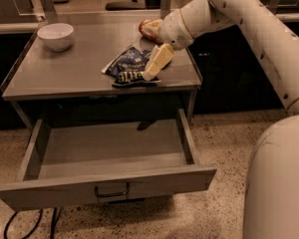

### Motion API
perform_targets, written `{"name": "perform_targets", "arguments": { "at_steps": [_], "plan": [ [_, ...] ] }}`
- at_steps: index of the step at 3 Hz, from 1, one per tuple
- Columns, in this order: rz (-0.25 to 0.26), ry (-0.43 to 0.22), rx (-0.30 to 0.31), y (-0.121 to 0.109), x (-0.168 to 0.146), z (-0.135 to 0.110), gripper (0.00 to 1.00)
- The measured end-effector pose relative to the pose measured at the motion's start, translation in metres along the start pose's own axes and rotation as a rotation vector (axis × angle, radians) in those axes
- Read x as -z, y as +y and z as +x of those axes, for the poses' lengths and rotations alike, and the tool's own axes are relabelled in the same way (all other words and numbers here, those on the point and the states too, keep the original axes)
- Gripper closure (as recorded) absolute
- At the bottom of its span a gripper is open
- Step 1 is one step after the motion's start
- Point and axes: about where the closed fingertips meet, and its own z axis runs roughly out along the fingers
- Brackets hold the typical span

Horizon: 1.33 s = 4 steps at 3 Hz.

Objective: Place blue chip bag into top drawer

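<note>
One crumpled blue chip bag (128, 63) of dark foil lies near the front edge of the grey metal bench (65, 71), its white block lettering too small to read. The cream, wedge-shaped gripper (150, 74) slants down onto the bag's right side; it does not clasp the foil. Below, the top drawer (139, 180) stands pulled out, shallow and grey, a dark bar handle (112, 190) on its front. A round white bowl (56, 35) sits back left.

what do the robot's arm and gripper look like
The arm is thick, rounded, off-white tubing with small dark dots and thin tan bands at the joints; no loose cables show. The gripper, at the blue chip bag, is a cream, tapered wedge.
</note>
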Motion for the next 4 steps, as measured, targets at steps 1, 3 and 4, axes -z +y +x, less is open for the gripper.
{"name": "perform_targets", "arguments": {
  "at_steps": [1, 3, 4],
  "plan": [
    [0.009, -0.008, -0.012, 0.0, -0.013, 0.01, 0.0],
    [0.063, -0.005, -0.051, 0.006, -0.026, 0.035, 0.0],
    [0.064, -0.005, -0.052, 0.007, -0.027, 0.036, 0.13]
  ]
}}
